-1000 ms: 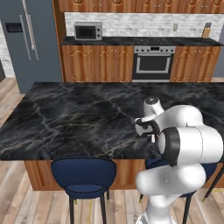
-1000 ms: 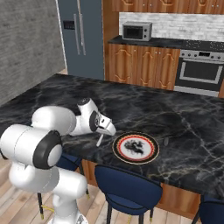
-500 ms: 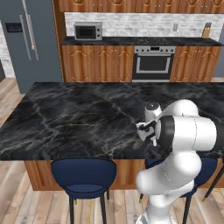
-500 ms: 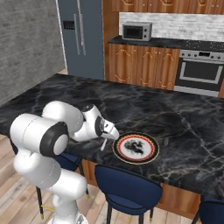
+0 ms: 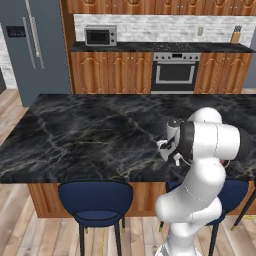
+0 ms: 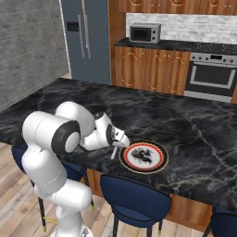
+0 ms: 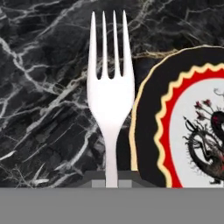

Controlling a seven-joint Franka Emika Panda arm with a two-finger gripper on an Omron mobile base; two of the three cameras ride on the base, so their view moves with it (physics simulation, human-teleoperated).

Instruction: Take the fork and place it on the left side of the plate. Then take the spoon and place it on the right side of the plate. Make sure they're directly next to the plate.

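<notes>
Low, end effector [image 6: 116, 147] clamps fork [image 7: 109, 94], angled down beside plate [image 6: 159, 161]

Black marble island counter [image 6: 194, 134], the plate [image 6: 144, 156] flat near its front edge.

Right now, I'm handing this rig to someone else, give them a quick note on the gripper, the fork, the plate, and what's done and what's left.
Gripper: shut on the fork, held by its handle, tines pointing away from the hand.
Fork: over the black marble counter just off the left rim of the plate; not released, and whether it touches the counter can't be told.
Plate: near the counter's front edge, in front of the arm.
Done: fork picked up and carried to the plate's left side.
Left: set the fork down directly beside the plate, release, then fetch the spoon and place it right of the plate. A small dark item lies right of the plate; too small to identify.
</notes>
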